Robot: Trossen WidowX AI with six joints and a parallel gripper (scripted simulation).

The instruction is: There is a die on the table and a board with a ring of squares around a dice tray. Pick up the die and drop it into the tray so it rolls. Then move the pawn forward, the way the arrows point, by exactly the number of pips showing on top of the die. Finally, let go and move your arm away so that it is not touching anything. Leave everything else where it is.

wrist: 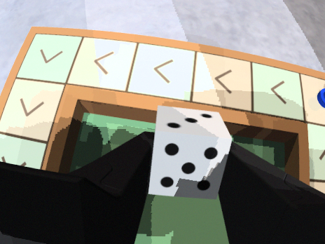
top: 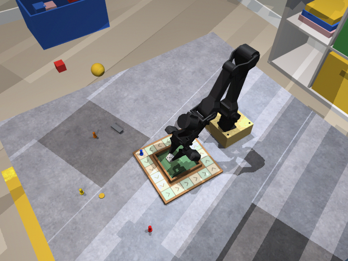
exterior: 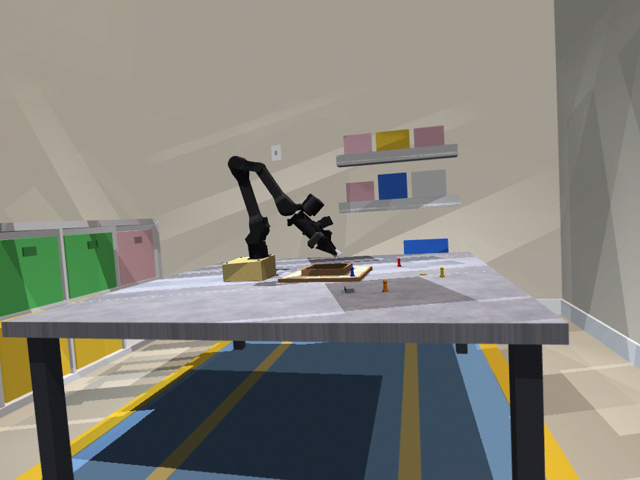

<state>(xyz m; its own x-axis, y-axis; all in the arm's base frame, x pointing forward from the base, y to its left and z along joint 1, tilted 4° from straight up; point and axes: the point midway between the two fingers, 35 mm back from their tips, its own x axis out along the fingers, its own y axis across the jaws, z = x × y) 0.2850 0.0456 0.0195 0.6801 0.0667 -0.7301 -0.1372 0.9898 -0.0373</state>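
Observation:
My gripper (top: 170,157) (exterior: 337,254) (wrist: 185,147) is shut on the white die (top: 169,157) (exterior: 338,253) (wrist: 185,161) and holds it tilted in the air above the dice tray. In the wrist view a five face and a three face show. The brown-walled tray (top: 185,173) (exterior: 325,270) with a green floor sits in the middle of the board (top: 167,194) (exterior: 323,280) (wrist: 161,71), ringed by arrowed squares. The blue pawn (top: 141,152) (exterior: 352,271) (wrist: 323,98) stands on a corner square of the board. Part of the tray is hidden by my fingers and arm.
An orange pawn (top: 94,135) (exterior: 385,285), a grey block (top: 116,128) (exterior: 349,289), a yellow pawn (top: 81,191) (exterior: 442,271), a yellow disc (top: 101,195) (exterior: 422,274) and a red pawn (top: 149,229) (exterior: 398,262) are on the table around the board. My arm's wooden base (top: 238,130) (exterior: 248,269) is beside the board.

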